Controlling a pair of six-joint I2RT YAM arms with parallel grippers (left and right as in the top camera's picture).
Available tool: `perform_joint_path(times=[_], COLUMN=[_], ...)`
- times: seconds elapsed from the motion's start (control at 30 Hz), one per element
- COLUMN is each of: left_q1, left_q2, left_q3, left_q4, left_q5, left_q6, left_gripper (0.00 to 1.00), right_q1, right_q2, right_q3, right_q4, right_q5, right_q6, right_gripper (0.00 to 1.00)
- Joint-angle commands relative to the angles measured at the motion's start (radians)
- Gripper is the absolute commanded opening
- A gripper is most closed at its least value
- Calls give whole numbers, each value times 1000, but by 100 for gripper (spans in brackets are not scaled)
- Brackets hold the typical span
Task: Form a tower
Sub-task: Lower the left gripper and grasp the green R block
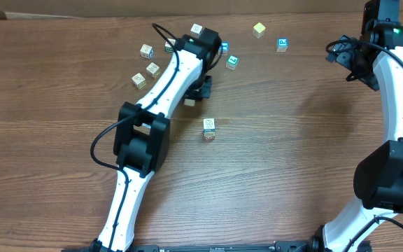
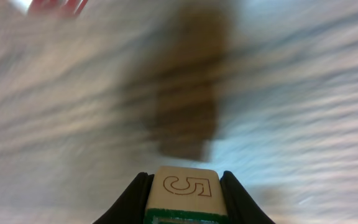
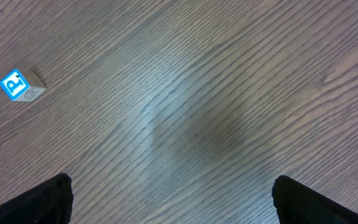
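Observation:
The tower point(image 1: 209, 129) is a narrow stack of small wooden cubes standing near the middle of the table, seen from above. My left gripper point(image 2: 184, 182) is shut on a wooden cube point(image 2: 183, 190); the cube shows an outlined red 5 on one face and a green border on the face below it. From overhead, that gripper point(image 1: 192, 99) hangs up and to the left of the tower, apart from it. The table in the left wrist view is blurred. My right gripper point(image 3: 182, 202) stands wide open over bare wood at the far right point(image 1: 352, 64).
Loose cubes lie along the back of the table: three at the left point(image 1: 146, 50) point(image 1: 152, 68) point(image 1: 139, 80), a green one point(image 1: 231, 62), a yellow one point(image 1: 259, 29) and a blue one point(image 1: 282, 45) point(image 3: 17, 85). The left arm point(image 1: 163, 84) crosses the table diagonally.

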Motion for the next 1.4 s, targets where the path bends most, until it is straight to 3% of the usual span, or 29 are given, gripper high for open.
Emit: perform_joint_path(times=[0.0, 0.3, 0.57, 0.8, 0.93, 1.37], left_q1=[47, 134, 135, 134, 134, 130], left_q2=[4, 3, 3, 3, 3, 3], left_q3=[23, 26, 48, 37, 33, 23], left_q4=[-46, -86, -80, -68, -81, -118], left_q5=[-25, 60, 58, 58, 59, 60], left_q6=[14, 20, 22, 22, 22, 21], left_gripper=[20, 20, 32, 32, 39, 37], right_q1=[-2, -2, -2, -2, -2, -2], right_q2=[-6, -6, -6, -6, -6, -6], right_q3=[5, 5, 5, 5, 5, 5], right_q4=[3, 3, 3, 3, 3, 3], right_q5=[3, 3, 3, 3, 3, 3], right_q6=[0, 0, 0, 0, 0, 0], right_gripper=[100, 100, 100, 100, 100, 100])
